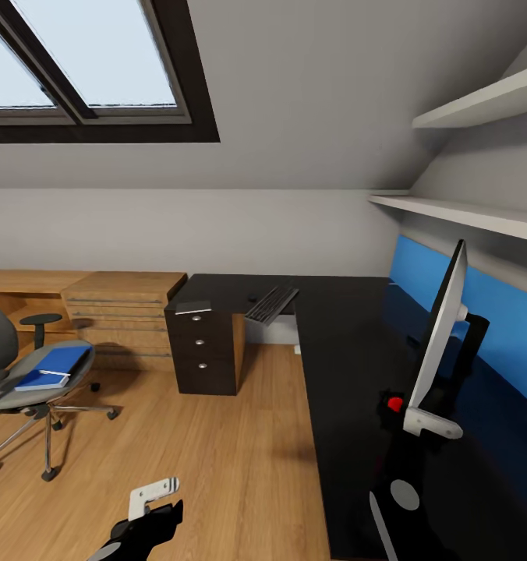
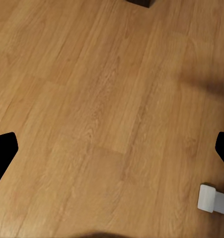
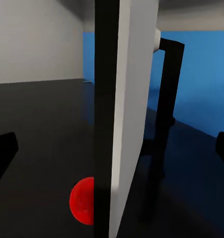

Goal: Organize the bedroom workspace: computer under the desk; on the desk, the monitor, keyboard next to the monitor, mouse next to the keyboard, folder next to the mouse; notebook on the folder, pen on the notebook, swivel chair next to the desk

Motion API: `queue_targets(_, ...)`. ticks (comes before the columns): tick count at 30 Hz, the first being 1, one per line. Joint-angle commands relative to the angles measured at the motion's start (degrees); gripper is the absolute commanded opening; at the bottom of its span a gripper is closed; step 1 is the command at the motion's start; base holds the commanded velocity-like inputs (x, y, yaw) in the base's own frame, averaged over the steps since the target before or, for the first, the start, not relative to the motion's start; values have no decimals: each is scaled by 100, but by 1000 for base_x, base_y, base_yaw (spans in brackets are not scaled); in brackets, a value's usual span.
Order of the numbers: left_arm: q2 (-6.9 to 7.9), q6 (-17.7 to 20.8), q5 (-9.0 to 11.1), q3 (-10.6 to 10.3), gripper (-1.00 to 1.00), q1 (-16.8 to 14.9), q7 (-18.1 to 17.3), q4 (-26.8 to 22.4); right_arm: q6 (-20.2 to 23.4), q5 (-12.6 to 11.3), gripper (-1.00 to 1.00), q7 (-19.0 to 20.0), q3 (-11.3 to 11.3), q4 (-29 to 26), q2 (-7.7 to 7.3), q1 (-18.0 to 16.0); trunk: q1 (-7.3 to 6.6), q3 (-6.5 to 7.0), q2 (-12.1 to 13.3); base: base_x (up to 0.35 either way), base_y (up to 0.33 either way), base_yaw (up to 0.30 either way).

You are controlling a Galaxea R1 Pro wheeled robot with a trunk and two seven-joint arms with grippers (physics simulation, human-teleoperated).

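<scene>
The monitor (image 1: 441,335) stands edge-on on the black desk (image 1: 349,366); my right gripper (image 1: 427,414) is open astride its lower edge (image 3: 116,124), fingers wide apart. At the desk's far end the keyboard (image 1: 271,304) overhangs the edge, with the small mouse (image 1: 252,297) beside it and the notebook (image 1: 193,307) on the drawer unit. The blue folder (image 1: 57,366) lies on the swivel chair (image 1: 22,389) at the left. My left gripper (image 1: 158,502) hangs open over the wooden floor (image 2: 112,99), holding nothing. The computer is out of view; the pen lies on the blue folder.
A light wooden chest (image 1: 123,308) stands between chair and desk. Two white shelves (image 1: 466,210) and a blue wall panel (image 1: 505,312) run behind the monitor. A red ball (image 1: 394,403) sits at the monitor's foot. Open wooden floor lies between chair and desk.
</scene>
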Motion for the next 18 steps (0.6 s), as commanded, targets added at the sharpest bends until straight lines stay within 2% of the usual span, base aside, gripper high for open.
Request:
queue_targets(1, 0, 11, 61, -2, 100, -1, 51, -15, -9, 30, 100, -10, -7, 3, 5, -4, 0, -5, -4, 0, 0, 0)
queue_targets(18, -1, 14, 64, 8, 100, -1, 82, -28, -12, 31, 100, -8, -15, -5, 5, -6, -351, 282, 638, 0, 0, 0)
